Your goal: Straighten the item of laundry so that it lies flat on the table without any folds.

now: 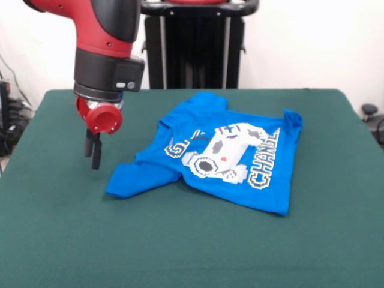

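Observation:
The bright blue T-shirt (210,156) lies print side up in the middle of the dark green table (60,240), turned at an angle. Its controller print and part of the lettering show, and the rest of the lettering is lost in creases. One sleeve (135,179) sticks out toward the front left. The far part (207,102) is bunched and the right corner (293,120) is folded over. My gripper (93,155) hangs from the red arm just left of the shirt. It is close above the cloth, holds nothing and is apart from the sleeve.
The robot's black pedestal (192,48) stands behind the table's far edge. Cables and dark items lie off the table at the left (9,114) and right (372,117) edges. Bare green cloth surrounds the shirt on all sides.

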Action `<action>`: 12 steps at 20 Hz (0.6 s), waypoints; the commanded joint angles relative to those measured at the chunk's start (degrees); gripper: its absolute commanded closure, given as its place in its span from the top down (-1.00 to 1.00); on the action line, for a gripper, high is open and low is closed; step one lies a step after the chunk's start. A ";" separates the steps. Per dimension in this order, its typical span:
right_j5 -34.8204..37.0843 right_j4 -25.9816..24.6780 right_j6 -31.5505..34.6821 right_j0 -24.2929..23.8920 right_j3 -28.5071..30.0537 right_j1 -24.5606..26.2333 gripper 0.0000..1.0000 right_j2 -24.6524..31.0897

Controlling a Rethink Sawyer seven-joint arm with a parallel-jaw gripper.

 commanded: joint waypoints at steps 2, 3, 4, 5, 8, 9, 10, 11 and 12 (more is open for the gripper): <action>-0.97 -0.07 5.57 0.61 4.82 1.95 1.00 10.26; -0.86 0.02 5.67 0.68 5.04 1.70 1.00 10.28; -0.75 0.19 5.82 0.93 5.17 1.49 1.00 10.16; -0.76 0.31 5.98 1.13 5.32 1.29 1.00 10.03; -0.49 0.70 6.18 1.41 5.56 0.66 1.00 9.89; -0.48 0.83 6.25 1.53 5.62 0.50 1.00 9.83; -0.47 0.95 6.33 1.66 5.67 0.33 1.00 9.76; -0.33 1.13 6.41 1.80 5.72 0.18 1.00 9.69; -0.30 1.26 6.47 1.92 5.71 0.15 1.00 9.63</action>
